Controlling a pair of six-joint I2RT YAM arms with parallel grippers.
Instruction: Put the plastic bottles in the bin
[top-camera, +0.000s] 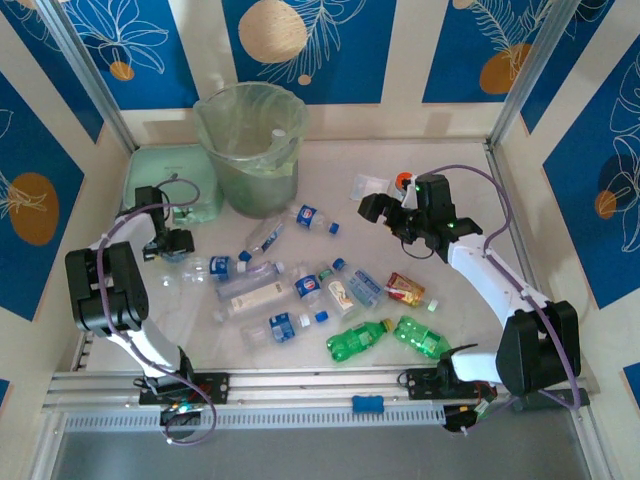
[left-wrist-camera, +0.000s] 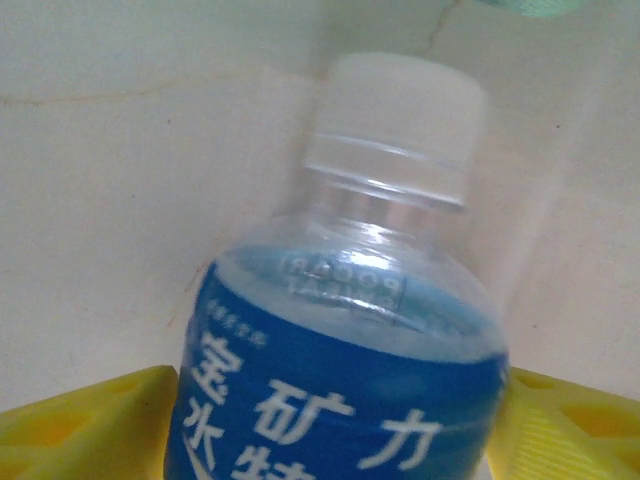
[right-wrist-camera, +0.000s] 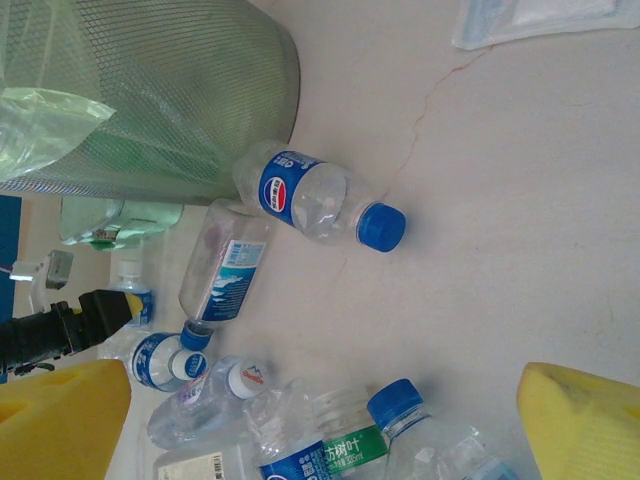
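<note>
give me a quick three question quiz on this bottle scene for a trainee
1. True or false: the right gripper is clamped on a green bottle.
2. In the left wrist view, what sits between the jaws of the left gripper? A) a blue-labelled bottle with a pale cap B) an orange-capped jar C) a mint green box
3. In the top view, how many all-green bottles lie on the table?

Key: 1 false, its jaws stand open and empty. 2 A. 3 two, both near the right arm's base.
</note>
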